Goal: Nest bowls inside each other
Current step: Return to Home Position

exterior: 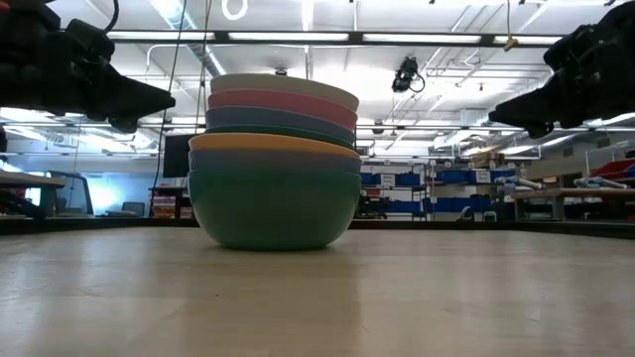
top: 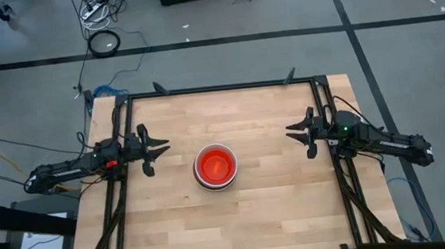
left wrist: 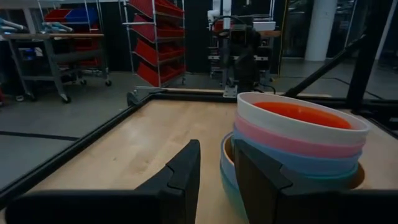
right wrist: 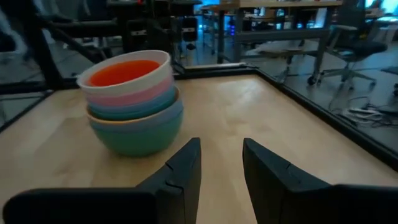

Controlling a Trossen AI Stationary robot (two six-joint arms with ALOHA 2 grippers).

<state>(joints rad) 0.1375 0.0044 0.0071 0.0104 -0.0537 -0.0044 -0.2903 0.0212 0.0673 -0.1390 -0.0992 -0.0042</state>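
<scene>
The bowls (top: 215,166) sit nested in one stack at the middle of the bench (top: 254,217), teal lowest, orange-red inside the white rim on top. The left claw (top: 159,152) and right claw (top: 297,140) hang spread and empty, one on each side, well apart from the stack, probably to avoid knocking it.

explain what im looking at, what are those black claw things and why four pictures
It is a two-armed robot at a wooden table. One picture looks straight down, one looks across at table height, and two come from cameras on the arms' wrists, past their own fingers. The claws are grippers: the left gripper and right gripper hang open on either side, holding nothing. Between them stands a stack of nested bowls, teal bowl at the bottom, white bowl uppermost at the rim, with an orange-red bowl inside it.
</scene>
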